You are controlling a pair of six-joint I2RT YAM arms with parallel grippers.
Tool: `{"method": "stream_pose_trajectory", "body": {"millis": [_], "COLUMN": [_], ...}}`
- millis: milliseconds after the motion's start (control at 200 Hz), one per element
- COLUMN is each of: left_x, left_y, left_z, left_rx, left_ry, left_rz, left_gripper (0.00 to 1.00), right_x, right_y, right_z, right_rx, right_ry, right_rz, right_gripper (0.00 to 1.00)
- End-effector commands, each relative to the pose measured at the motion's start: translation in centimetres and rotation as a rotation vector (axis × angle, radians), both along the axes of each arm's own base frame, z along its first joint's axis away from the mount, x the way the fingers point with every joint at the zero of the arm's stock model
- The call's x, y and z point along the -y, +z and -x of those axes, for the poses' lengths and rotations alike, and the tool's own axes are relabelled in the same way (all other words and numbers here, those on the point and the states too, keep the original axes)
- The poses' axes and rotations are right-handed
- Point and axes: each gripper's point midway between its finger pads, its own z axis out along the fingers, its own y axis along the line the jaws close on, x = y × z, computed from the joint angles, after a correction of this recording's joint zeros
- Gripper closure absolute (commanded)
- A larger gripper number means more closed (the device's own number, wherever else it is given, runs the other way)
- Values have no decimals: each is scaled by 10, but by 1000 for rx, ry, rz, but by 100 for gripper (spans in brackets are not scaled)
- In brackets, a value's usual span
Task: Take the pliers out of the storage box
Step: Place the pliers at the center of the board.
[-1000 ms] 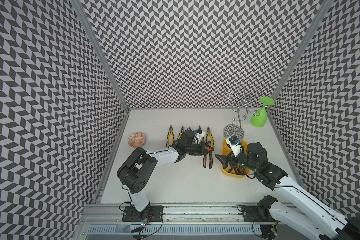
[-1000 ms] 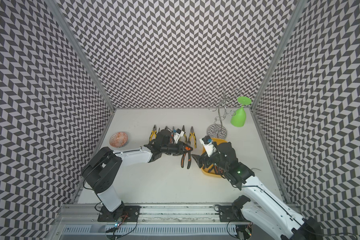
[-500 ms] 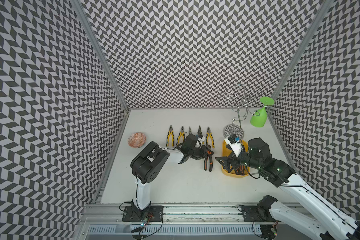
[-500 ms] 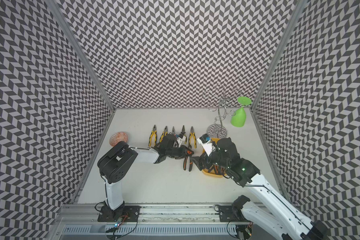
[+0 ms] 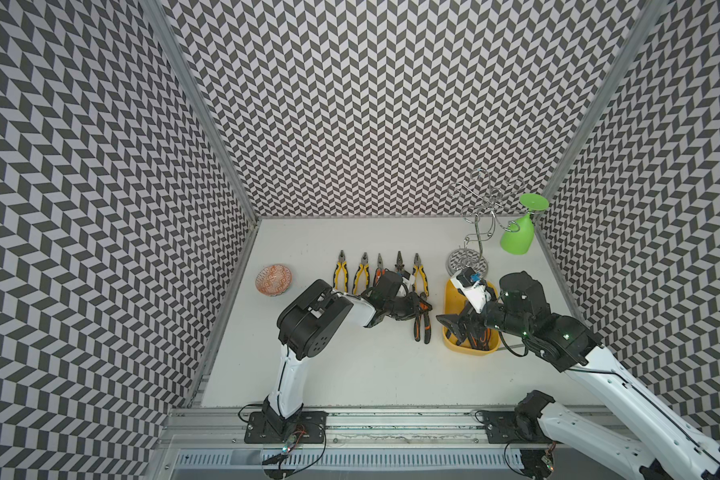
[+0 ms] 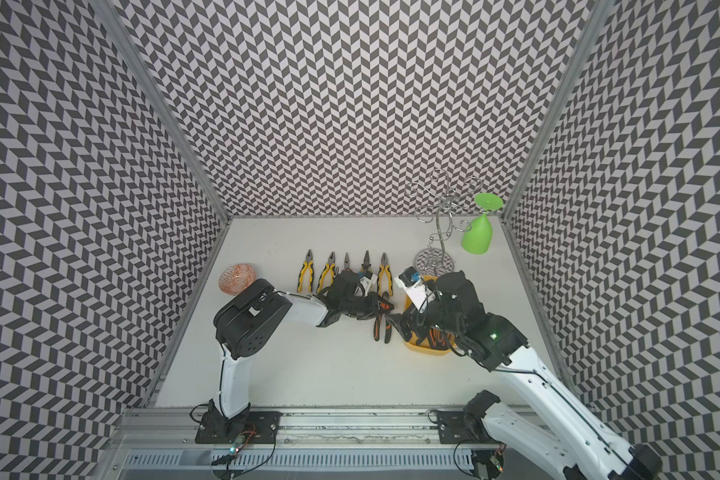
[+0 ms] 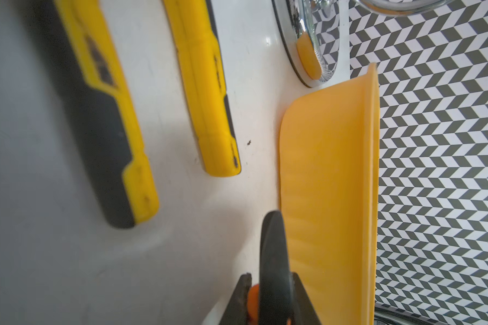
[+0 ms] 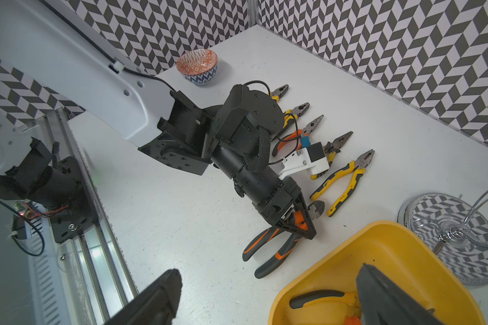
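Left jaws are clamping orange-handled pliers (image 8: 281, 254) beside the storage box (image 8: 338, 261) rim; right jaws are gaping wide, high above the box, left arm and pliers in front.

Six pliers (image 5: 341, 274) lay outside the one box (image 5: 470, 352); those inside could not be counted. There was one bowl (image 5: 273, 280), one rack (image 5: 468, 262) and one glass (image 5: 516, 239).

left end effector (image 8: 298, 225) pinched, right end effector (image 8: 269, 271) wide
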Motion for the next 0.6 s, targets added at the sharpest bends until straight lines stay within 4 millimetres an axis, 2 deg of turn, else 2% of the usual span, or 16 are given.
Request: {"method": "stream_pose_trajectory", "body": {"millis": [0,315,401,506,596], "left_x": [6,-3,-7,-13,-19], "left_y": [11,6,3,2,-2], "left_z": [-3,7,7,7,6], "left_rx": [23,11,12,17,11], "left_ry": [13,23,36,48,57], "left_rz": [39,6,-26,-72,-123], "left_gripper": [71,46,31,18,2], "right_x": [-1,3,8,11,14], "right_y": [7,5,5,7,10], "right_z": [-1,-7,-13,-16,-19], "right_rx": [39,55,55,39,31], "right_ry": [6,-38,-85,-123,-161], "right_rz": [-12,-14,-7,-12,-27], "right_gripper": [1,1,1,1,2]}}
